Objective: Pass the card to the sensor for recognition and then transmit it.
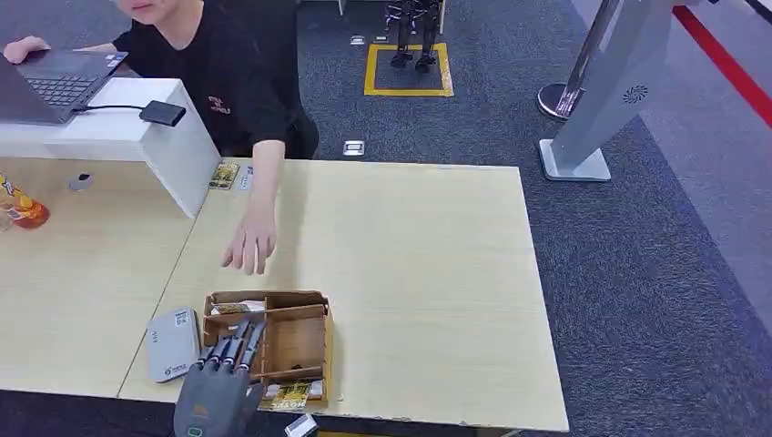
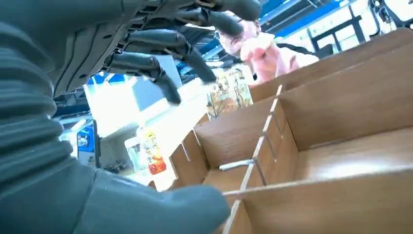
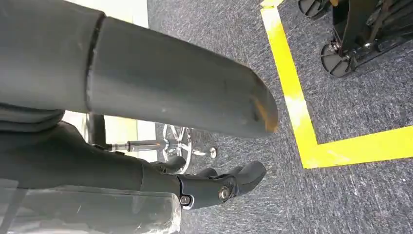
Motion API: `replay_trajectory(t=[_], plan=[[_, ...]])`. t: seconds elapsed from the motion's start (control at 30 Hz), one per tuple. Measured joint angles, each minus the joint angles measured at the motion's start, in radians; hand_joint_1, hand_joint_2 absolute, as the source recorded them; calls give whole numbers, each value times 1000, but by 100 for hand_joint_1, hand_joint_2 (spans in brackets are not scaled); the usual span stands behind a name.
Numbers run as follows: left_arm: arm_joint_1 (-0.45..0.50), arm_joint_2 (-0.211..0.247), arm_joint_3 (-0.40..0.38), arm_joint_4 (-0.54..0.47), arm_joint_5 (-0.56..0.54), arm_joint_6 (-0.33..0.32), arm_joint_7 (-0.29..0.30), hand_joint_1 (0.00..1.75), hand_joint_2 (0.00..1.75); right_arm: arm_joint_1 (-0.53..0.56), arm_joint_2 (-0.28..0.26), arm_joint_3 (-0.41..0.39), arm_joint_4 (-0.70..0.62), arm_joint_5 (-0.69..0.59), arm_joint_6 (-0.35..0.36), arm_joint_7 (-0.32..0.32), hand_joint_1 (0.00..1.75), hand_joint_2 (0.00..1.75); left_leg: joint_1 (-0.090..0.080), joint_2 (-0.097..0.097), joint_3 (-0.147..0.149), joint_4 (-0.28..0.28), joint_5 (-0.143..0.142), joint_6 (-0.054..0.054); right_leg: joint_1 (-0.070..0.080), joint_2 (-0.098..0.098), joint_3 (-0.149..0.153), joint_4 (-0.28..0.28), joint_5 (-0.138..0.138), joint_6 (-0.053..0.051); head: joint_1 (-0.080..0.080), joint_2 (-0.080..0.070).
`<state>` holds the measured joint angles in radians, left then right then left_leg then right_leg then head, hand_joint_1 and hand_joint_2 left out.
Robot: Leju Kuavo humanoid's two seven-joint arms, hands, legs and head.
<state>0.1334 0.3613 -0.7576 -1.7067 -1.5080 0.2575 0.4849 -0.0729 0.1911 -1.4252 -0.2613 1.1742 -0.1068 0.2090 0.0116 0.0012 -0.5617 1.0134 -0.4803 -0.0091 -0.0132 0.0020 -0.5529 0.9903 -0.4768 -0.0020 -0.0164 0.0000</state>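
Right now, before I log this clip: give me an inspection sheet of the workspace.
Surface: light wood table.
Job's things: wooden divider box near the front edge, cards in its slots; grey sensor beside it.
Clutter: orange bottle, laptop on the white counter.
Hands: left hand over the box, fingers spread, empty; right hand hangs over carpet.
Cables: black cable from the laptop.
Surroundings: person's hand over the table; yellow floor marking.

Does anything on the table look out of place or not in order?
Mostly no. The wooden organizer box stands upright, and the left robot hand hovers over its left compartments. One oddity: a card at the box's front edge lies askew, partly sticking out. A person's hand hovers above the table behind the box.
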Motion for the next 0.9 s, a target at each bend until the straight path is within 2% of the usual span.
replay_trajectory(t=[0.23, 0.37, 0.47, 0.9], plan=[[5, -2, 4, -31, 3, 37, -27, 0, 175, 1, 0, 0, 0, -8, -5, 0, 0, 0, 0, 0, 0, 0, 0, 0, 0, 0, 0, 0, 0, 0, 0, 0], [4, 4, 4, -64, 62, 53, -100, 0, 175, 2, 0, 0, 0, -14, -7, 0, 0, 0, 0, 0, 0, 0, 0, 0, 0, 0, 0, 0, 0, 0, 0, 0], [2, 3, 3, -71, 84, 53, -126, 0, 175, 3, 0, 0, 0, -14, -7, 0, 0, 0, 0, 0, 0, 0, 0, 0, 0, 0, 0, 0, 0, 0, 0, 0], [-3, 1, 4, -78, 92, 53, -139, 2, 175, 3, 0, 0, 0, -10, -7, -4, 0, 0, 0, 0, 0, 0, 0, 0, 0, 0, 0, 0, 0, 0, 0, 0]])
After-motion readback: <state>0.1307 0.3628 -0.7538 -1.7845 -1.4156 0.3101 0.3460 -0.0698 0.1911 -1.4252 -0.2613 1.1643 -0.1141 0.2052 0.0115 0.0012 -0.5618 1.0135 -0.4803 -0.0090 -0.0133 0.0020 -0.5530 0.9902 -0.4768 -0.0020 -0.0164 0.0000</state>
